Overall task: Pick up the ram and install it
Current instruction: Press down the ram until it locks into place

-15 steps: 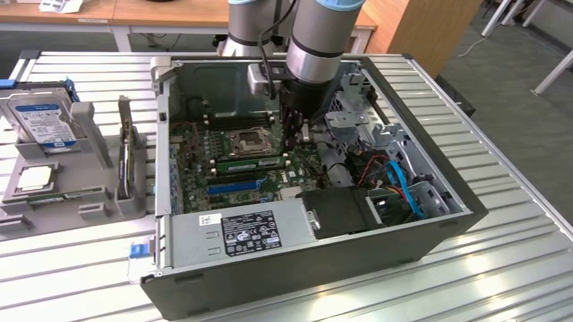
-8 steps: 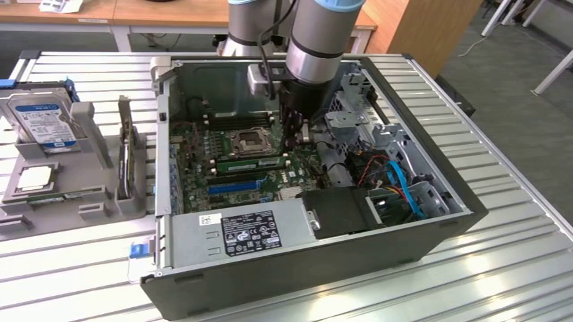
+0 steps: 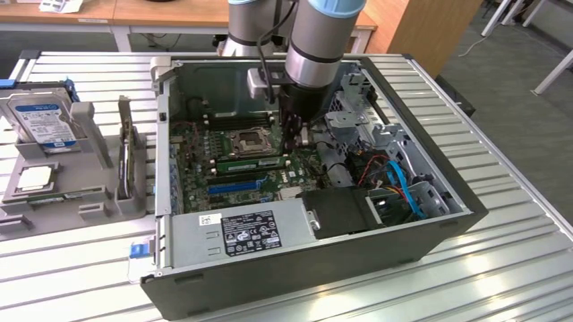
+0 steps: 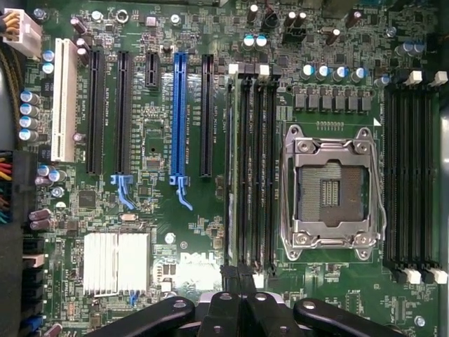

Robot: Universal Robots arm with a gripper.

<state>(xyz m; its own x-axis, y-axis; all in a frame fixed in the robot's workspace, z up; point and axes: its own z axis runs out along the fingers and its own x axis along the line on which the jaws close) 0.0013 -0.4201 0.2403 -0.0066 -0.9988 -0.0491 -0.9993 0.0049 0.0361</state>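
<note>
Claw (image 4: 238,281) shut over motherboard (image 4: 154,210), slatted table (image 3: 501,268)

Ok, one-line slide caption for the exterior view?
Arm's gripper lowered inside the open PC case, over the green ram on the motherboard.

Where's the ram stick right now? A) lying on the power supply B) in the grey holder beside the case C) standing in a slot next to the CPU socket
C: the ram stands on edge on the motherboard beside the CPU socket.
</note>
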